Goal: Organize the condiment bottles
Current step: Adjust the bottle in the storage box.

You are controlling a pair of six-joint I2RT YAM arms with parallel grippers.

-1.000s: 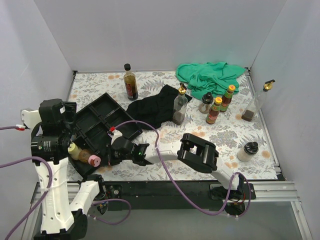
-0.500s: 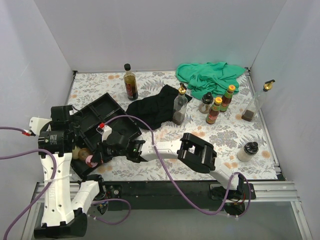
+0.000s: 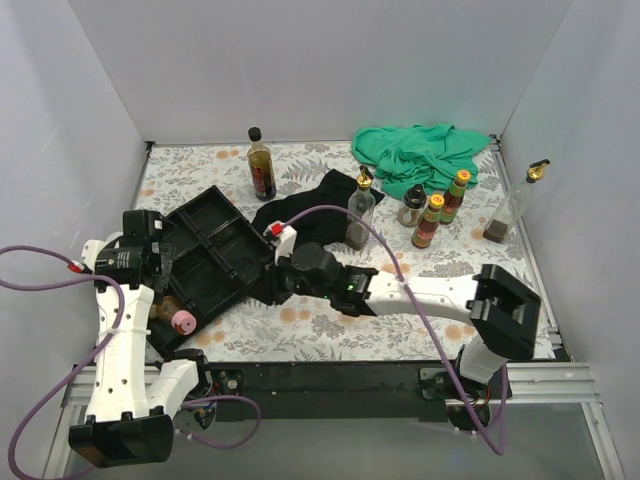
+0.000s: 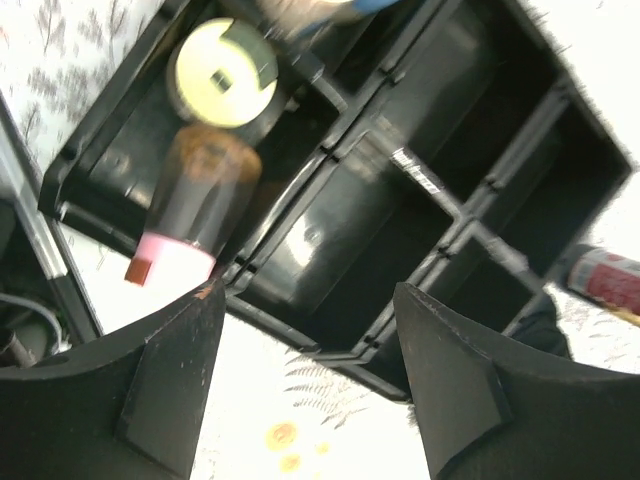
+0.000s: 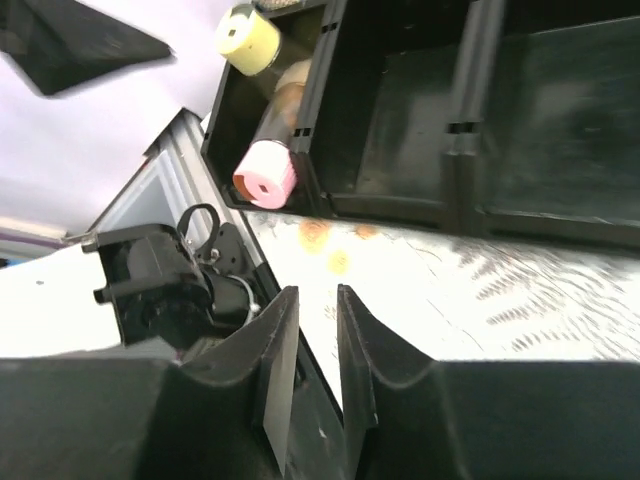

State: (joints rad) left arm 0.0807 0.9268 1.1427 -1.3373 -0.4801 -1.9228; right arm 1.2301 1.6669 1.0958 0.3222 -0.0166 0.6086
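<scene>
A pink-lidded shaker [image 3: 185, 322] lies on its side in the near corner of the black tray [image 3: 225, 240]. It shows in the left wrist view [image 4: 195, 215] and the right wrist view [image 5: 265, 172], next to a yellow-lidded shaker [image 4: 222, 72] [image 5: 247, 37]. My left gripper [image 3: 158, 250] [image 4: 300, 300] is open and empty above the tray. My right gripper [image 3: 255, 290] [image 5: 315, 295] is nearly shut and empty, just right of the tray. On the table stand a dark black-capped bottle [image 3: 262, 165], a gold-spouted bottle [image 3: 360, 215], a grey shaker [image 3: 411, 205] and two red sauces [image 3: 428, 222].
A black cloth [image 3: 310, 215] lies by the tray and a green cloth [image 3: 420, 152] at the back right. Another gold-spouted bottle [image 3: 515, 205] stands by the right wall. My right arm's elbow [image 3: 510, 310] covers the table's near right.
My right gripper has drawn back to the right, away from the pink shaker, and its elbow has swung right. My left gripper has shifted toward the tray. The shakers have stayed in the tray.
</scene>
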